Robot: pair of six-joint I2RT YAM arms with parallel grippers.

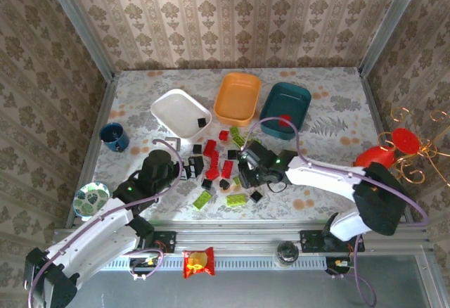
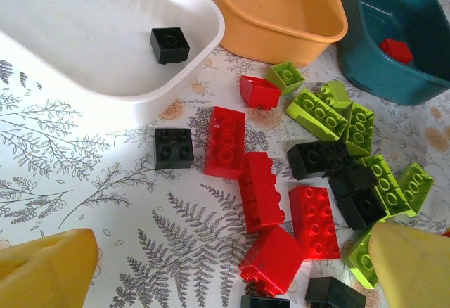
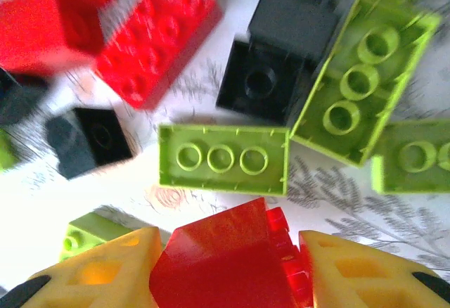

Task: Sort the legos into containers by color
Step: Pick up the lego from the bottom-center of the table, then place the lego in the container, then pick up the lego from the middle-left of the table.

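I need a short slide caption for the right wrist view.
Right gripper holds a red brick over loose bricks on the table.

Legos red, black, lime; white tray, orange tray, teal tray; fern-print tablecloth.

Bright, even light, glare on the white tray, motion blur across the right-wrist view

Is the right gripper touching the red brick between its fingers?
Touching. The right wrist view shows the red brick pressed between both fingers of the right gripper, no gap on either side.
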